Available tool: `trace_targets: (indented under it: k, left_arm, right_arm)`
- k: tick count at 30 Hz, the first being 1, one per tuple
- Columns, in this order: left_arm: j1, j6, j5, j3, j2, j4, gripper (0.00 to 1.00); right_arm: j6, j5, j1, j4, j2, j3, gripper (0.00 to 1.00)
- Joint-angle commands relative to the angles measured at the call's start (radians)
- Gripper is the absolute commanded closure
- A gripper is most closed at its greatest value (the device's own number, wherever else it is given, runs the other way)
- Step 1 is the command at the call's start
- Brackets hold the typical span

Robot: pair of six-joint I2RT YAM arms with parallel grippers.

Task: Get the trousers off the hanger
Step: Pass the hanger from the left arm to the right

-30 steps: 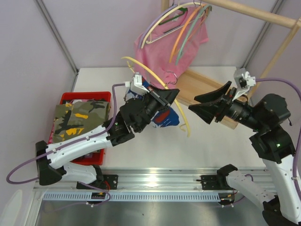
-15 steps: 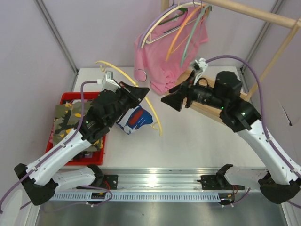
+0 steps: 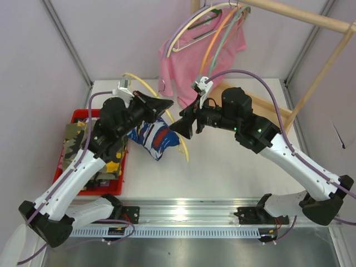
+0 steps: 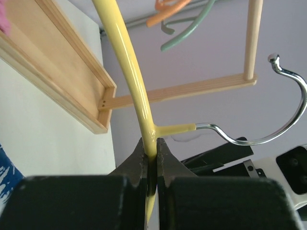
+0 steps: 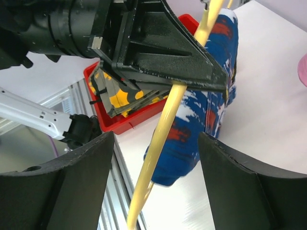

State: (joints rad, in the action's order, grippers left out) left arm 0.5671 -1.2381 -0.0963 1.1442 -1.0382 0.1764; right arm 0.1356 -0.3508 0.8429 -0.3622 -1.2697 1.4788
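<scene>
A white table [image 3: 239, 167] fills the top view, seen from above. A wooden rack [image 3: 300, 15] stands at its 1 o'clock corner, its rail crossing the top of the view. A pink T-shirt [image 3: 181, 64] hangs from the rail at 12 o'clock, with several empty hangers [image 3: 217, 33] beside it.

Both arms reach in toward the table's middle. A red bin [image 5: 125, 123] sits at the table's 9 o'clock edge and holds a folded yellow-olive camo pair [image 3: 75, 144].

The blue trousers [image 3: 153, 139], printed white and red, hang from a yellow hanger [image 4: 127, 67] just right of the bin, at about 10 o'clock from the table's centre. Their lower end is at or near the tabletop; whether it touches cannot be told.

The hanger curves from 11 o'clock down toward 6 o'clock, passing between the two grippers. The left gripper [image 3: 161, 103] is clamped on the hanger's yellow bar, beside the neck where the bar meets the metal hook [image 4: 268, 120]. The right gripper [image 3: 182, 121] sits just at 3 o'clock of the trousers, jaws spread wide, with the hanger's lower bar running through the gap and touching neither finger.
</scene>
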Motion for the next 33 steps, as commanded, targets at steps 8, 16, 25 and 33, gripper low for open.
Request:
trace_targets:
  k: [8, 16, 25, 33]
  left_arm:
    - [-0.013, -0.107, -0.207, 0.129, -0.045, -0.256, 0.99]
    - [-0.050, -0.132, -0.239, 0.146, -0.037, -0.275, 0.99]
    - [-0.061, -0.170, -0.279, 0.132, -0.060, -0.325, 0.99]
    - [-0.061, 0.055, -0.119, 0.129, 0.000, -0.203, 0.78]
  right_arm:
    - [-0.002, 0.064, 0.016, 0.102, -0.065, 0.067, 0.29]
    - [0.035, 0.056, 0.016, 0.063, -0.043, 0.043, 0.39]
    - [0.021, 0.082, 0.051, 0.039, -0.051, 0.043, 0.69]
    - [0.032, 0.148, 0.085, 0.052, -0.065, 0.077, 1.00]
